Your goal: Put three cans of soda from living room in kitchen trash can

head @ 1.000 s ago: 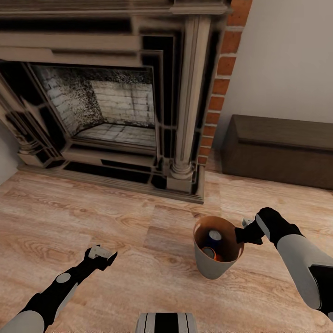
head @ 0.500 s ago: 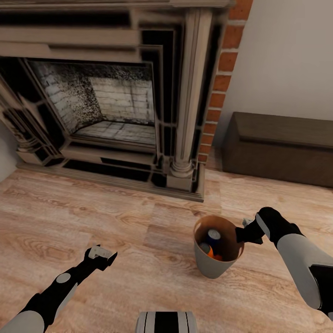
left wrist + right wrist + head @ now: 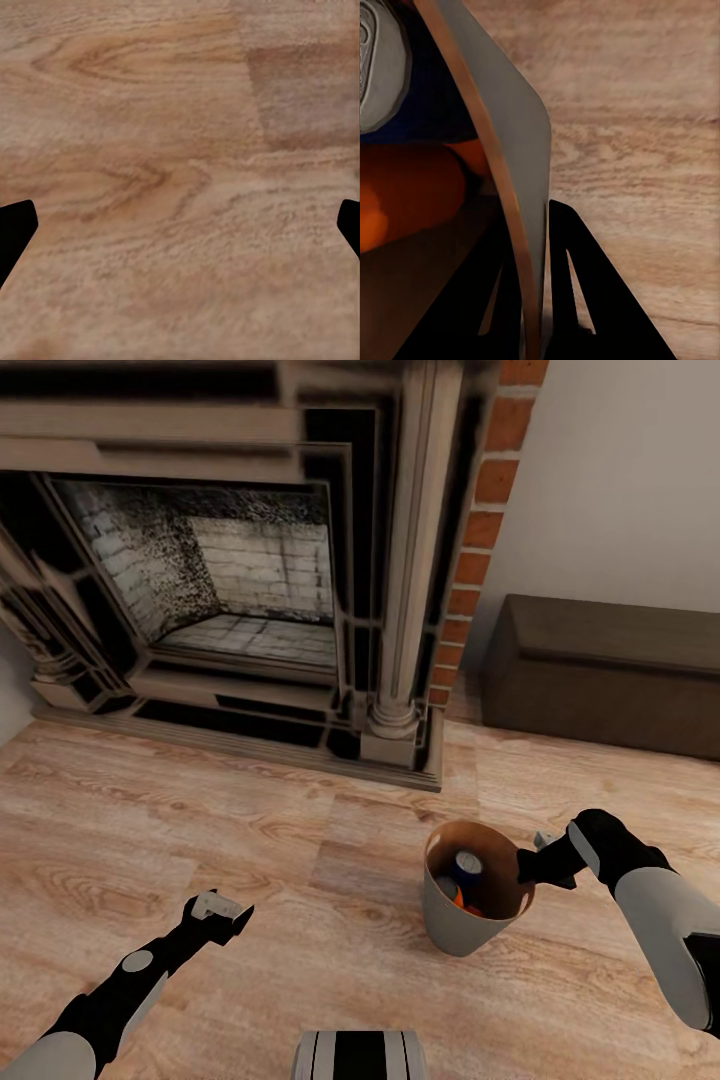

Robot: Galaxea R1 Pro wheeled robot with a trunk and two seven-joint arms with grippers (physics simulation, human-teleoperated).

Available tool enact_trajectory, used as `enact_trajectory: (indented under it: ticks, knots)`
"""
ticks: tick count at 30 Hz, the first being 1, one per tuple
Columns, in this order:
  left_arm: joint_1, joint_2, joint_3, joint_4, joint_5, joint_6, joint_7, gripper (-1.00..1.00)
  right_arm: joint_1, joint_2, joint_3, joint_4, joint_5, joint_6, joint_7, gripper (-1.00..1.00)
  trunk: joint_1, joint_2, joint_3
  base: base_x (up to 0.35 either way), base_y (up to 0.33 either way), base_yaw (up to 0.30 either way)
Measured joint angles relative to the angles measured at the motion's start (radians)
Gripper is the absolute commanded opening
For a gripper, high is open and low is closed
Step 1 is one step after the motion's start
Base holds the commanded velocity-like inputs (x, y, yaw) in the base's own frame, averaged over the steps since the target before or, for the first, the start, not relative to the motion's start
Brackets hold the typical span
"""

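The trash can [image 3: 455, 925], a pale grey bucket with a coppery inside, is over the wood floor in front of the fireplace, tilted slightly. Soda cans lie inside it: a blue one with a silvery top [image 3: 466, 863] and an orange one [image 3: 460, 900]; I cannot tell their exact number. My right gripper [image 3: 528, 868] is shut on the bucket's right rim. The right wrist view shows the rim [image 3: 510, 187] pinched between the dark fingers [image 3: 577, 285], with a silvery can top [image 3: 375, 67] and an orange can [image 3: 405, 195] inside. My left gripper [image 3: 225, 910] hangs open over bare floor, fingertips [image 3: 15, 225] wide apart.
A grey-framed fireplace [image 3: 250, 590] with a red-brick edge [image 3: 480, 530] stands just ahead. A long dark low cabinet [image 3: 610, 670] sits against the wall at the right. Light wood plank floor [image 3: 250, 830] spreads to the left and front. My base [image 3: 360, 1055] shows at the bottom.
The whole view has shifted slightly, so the camera moved. The bucket stays in my right gripper, a little further right, and the cans inside have shifted. The left arm is unchanged.
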Motion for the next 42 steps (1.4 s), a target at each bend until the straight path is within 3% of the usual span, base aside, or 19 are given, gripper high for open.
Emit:
enact_trajectory:
  ticks: [11, 12, 13, 14, 42]
  knots:
    - [0.000, -0.002, 0.001, 0.000, -0.004, -0.038, 0.000, 1.00, 0.000, 0.000, 0.000, 0.000, 0.001, 0.000, 0.000, -1.00, 0.000, 0.000, 0.000, 0.000, 0.000, 0.000]
    - [0.000, -0.002, 0.001, 0.000, -0.004, -0.039, 0.000, 1.00, 0.000, 0.000, 0.000, 0.000, 0.001, 0.000, 0.000, 1.00, 0.000, 0.000, 0.000, 0.000, 0.000, 0.000]
    - [-0.001, -0.002, 0.001, 0.000, -0.003, -0.039, 0.000, 1.00, 0.002, 0.040, -0.003, -0.004, 0.080, -0.005, -0.031, 1.00, 0.001, 0.000, 0.000, 0.000, 0.000, 0.000]
    - [-0.001, -0.002, 0.001, 0.001, -0.003, -0.040, 0.000, 1.00, 0.002, 0.045, -0.008, -0.004, 0.047, 0.000, -0.028, 1.00, 0.001, 0.000, 0.000, 0.000, 0.000, 0.000]
    - [-0.001, -0.002, 0.000, 0.025, -0.003, -0.041, 0.000, 1.00, 0.002, 0.031, -0.007, -0.005, 0.047, 0.000, -0.028, 1.00, 0.001, 0.000, 0.000, 0.000, 0.000, 0.000]
